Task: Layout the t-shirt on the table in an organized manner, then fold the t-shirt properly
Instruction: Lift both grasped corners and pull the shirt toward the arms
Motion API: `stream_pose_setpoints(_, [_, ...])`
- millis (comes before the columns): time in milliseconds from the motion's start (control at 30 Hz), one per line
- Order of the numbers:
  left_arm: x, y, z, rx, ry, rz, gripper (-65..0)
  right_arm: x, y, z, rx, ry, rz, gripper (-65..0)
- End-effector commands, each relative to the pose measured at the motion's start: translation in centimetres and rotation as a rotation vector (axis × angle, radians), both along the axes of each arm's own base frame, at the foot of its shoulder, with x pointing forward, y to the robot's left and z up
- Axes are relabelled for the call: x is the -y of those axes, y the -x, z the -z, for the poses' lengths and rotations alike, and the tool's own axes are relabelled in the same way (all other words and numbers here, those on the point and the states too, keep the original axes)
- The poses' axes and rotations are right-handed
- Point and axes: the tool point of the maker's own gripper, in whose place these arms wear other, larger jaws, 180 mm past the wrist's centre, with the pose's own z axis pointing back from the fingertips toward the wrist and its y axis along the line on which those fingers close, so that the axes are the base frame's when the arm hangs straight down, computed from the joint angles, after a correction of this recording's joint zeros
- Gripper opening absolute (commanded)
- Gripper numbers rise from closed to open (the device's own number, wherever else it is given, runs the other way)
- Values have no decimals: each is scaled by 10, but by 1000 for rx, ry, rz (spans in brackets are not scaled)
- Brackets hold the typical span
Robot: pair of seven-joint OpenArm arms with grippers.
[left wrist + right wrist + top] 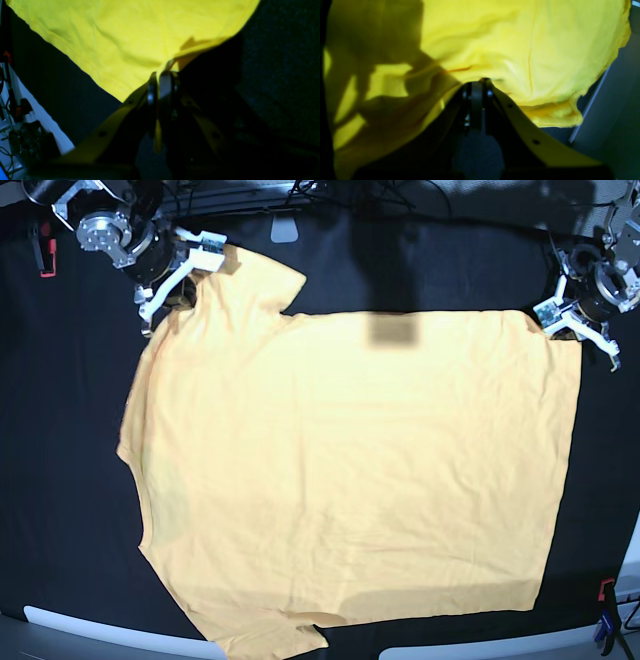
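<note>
The pale yellow-orange t-shirt point(350, 480) lies spread flat across the black table point(60, 430), with its sleeves at the base view's left and its hem at the right. My left gripper point(565, 320) sits at the far hem corner. In the left wrist view, my left gripper point(160, 81) is shut on a tip of the t-shirt point(125, 37). My right gripper point(185, 280) is at the far sleeve and shoulder. In the right wrist view, my right gripper point(477, 83) is shut, its fingers pressed together on a bunched fold of the t-shirt point(545, 50).
White edge strips point(80, 625) run along the near rim of the table. Red clamps stand at the far left point(41, 255) and near right point(603, 590). Cables and a white tab point(285, 228) lie along the far edge. A dark shadow patch point(393, 332) falls on the shirt.
</note>
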Motion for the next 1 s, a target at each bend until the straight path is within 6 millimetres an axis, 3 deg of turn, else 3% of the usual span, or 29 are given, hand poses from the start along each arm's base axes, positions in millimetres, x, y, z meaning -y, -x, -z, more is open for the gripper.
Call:
stream_pose_setpoints(0, [-4, -7, -9, 29, -8, 8, -650, 2, -12, -16, 63, 5, 0, -650])
stream_pose_setpoints(200, [-4, -4, -8, 6, 35, -37, -650, 23, -20, -49, 91, 51, 67, -650])
stream_pose_setpoints(433, [0, 25, -8, -57, 25, -18, -650, 46, -10, -70, 78, 107, 54, -650])
stream_pose_setpoints(767, [7, 71, -12, -156, 27, -72, -650, 39, 39, -73, -62, 16, 90, -650])
stream_pose_setpoints(967, [0, 91, -30, -156, 20, -89, -650, 42, 60, -74, -107, 24, 98, -650])
